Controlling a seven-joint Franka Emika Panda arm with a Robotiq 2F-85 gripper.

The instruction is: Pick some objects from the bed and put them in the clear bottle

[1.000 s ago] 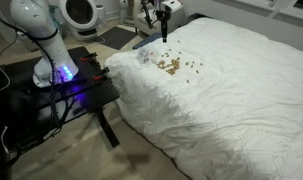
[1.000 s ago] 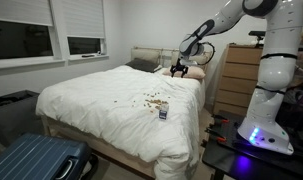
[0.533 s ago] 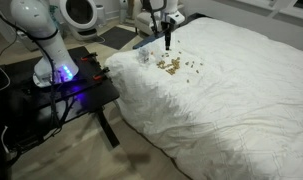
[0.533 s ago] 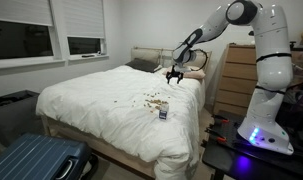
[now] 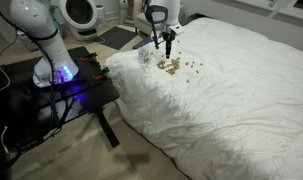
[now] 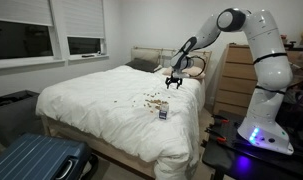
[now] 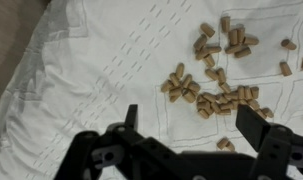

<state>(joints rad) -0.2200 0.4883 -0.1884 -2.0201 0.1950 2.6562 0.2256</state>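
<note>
Many tiny tan-brown pellets [image 7: 216, 85] lie scattered in a loose cluster on the white duvet of the bed [image 5: 241, 90]. They also show in both exterior views [image 5: 174, 66] [image 6: 151, 98]. The clear bottle [image 6: 162, 110] stands on the bed beside the cluster, also seen as a small clear thing [image 5: 144, 56]. My gripper [image 7: 191, 120] is open and empty, still well above the pellets [image 5: 167, 50] [image 6: 172, 86]. The bottle is out of the wrist view.
A black table [image 5: 71, 90] holds the arm's base beside the bed. A blue suitcase [image 6: 36, 158] lies at the bed's foot. A wooden dresser [image 6: 231, 80] stands by the headboard. Windows [image 6: 41, 35] are on the far wall.
The arm has lowered and reached the gripper down from above the bed towards the pellet cluster. The pellets and bottle have not moved.
</note>
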